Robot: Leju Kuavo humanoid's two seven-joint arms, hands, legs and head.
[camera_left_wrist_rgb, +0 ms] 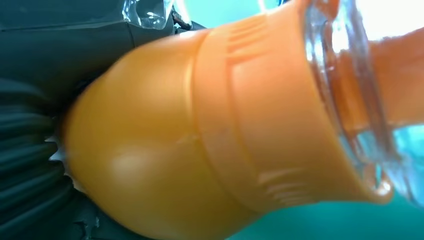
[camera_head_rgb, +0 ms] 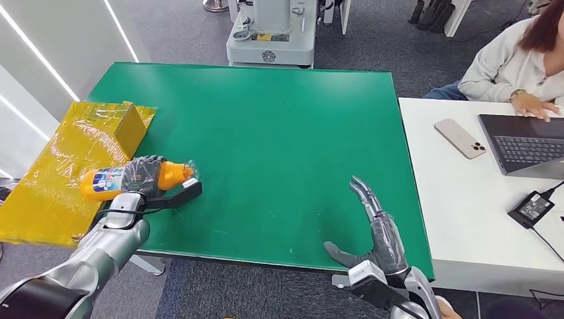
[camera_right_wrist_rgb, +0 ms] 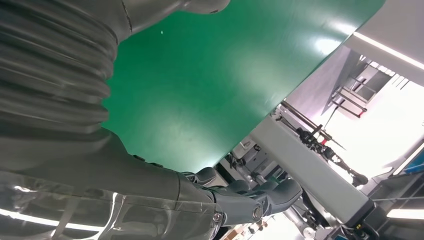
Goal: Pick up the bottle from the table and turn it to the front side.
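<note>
left hand [camera_head_rgb: 143,174]: wrapped round the middle of the orange bottle [camera_head_rgb: 106,181], held lying sideways at the left edge of the green counter [camera_head_rgb: 279,133].
right hand [camera_head_rgb: 379,229]: empty, fingers spread over the counter's near edge.
risk: the smooth bottle could slip as it turns; it is held only at the middle.

The bottle [camera_head_rgb: 110,179] is smooth, glossy orange plastic with a printed label and a clear film wrap, and the left hand [camera_head_rgb: 143,174] gripping it wears dark, matt ribbed covering under shiny transparent film. The green table [camera_head_rgb: 266,133] has a smooth, shiny top, while at its 9 o'clock edge the yellow box [camera_head_rgb: 73,166] is wrapped in crinkled glossy tape. At 5 o'clock the right hand [camera_head_rgb: 379,229] shows dull grey plastic fingers [camera_right_wrist_rgb: 250,200] on a polished silver metal arm [camera_head_rgb: 100,256].
</note>
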